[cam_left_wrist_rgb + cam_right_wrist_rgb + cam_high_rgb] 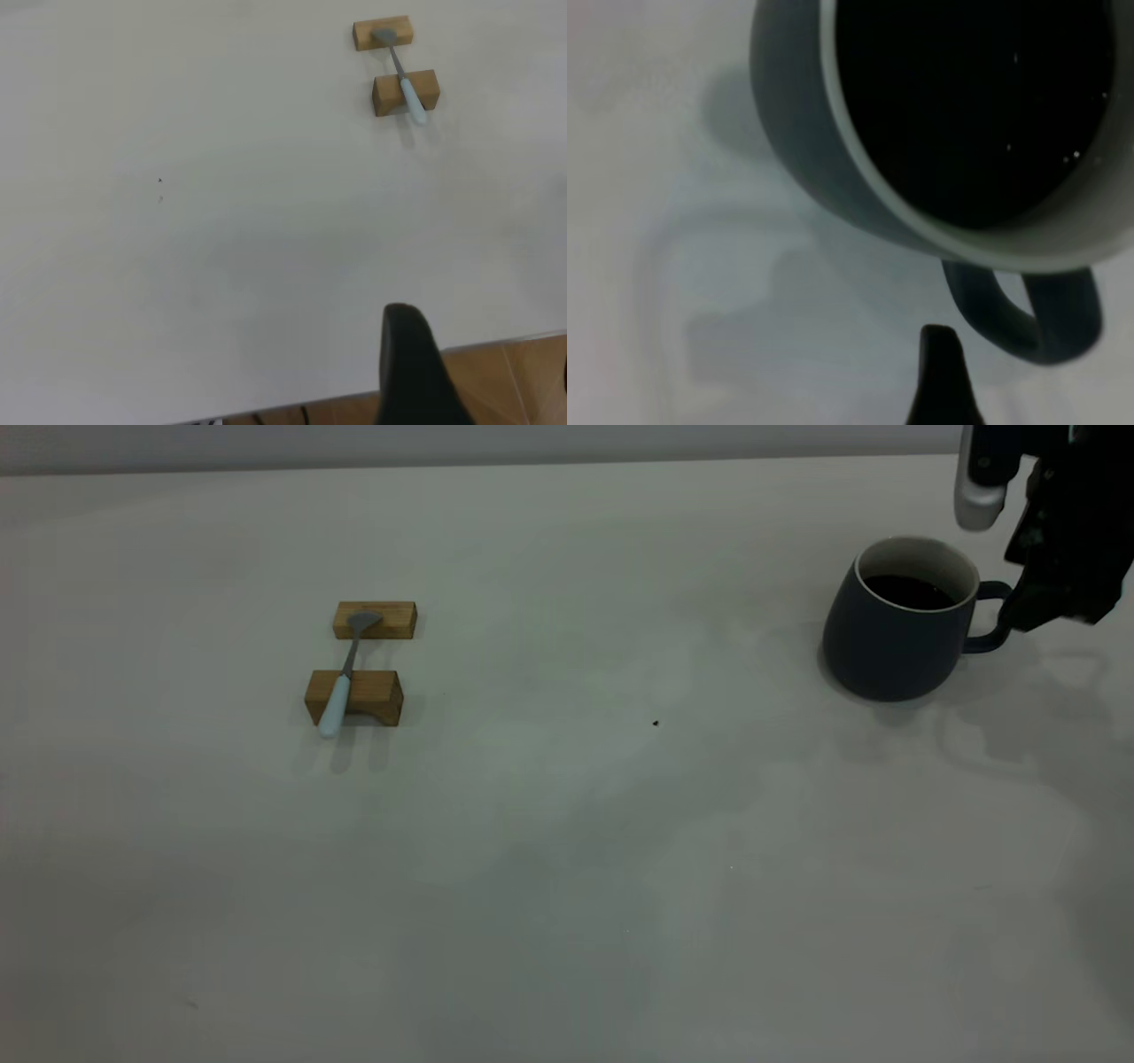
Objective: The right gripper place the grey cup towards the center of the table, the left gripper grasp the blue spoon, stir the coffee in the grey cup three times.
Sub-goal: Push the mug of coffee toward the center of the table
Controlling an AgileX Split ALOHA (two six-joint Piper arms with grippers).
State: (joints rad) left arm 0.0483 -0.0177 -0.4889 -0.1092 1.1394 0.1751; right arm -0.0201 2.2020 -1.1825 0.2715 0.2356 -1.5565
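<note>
The grey cup (895, 633) stands upright at the far right of the table (567, 850), well apart from the centre, and it holds dark coffee (911, 591) up to a level a little below the white rim. The right pincer (1019, 615) is just beside the loop handle on the right side of the cup; in the right wrist view one dark finger (943, 376) is seen near the handle, but I cannot tell if the pincer is wide or narrow, or if it touches the handle already. The cup looks like ceramic, so I judge it heavy, stiff and fragile, and the liquid can spill if it tilts; the handle is the good place to hold. The blue spoon (344, 677) lies across two wooden blocks (354, 697) at the left, light and slim, with its pale handle toward the near side. The left pincer (416, 372) hangs near the table edge, far from the spoon; its opening I cannot tell.
</note>
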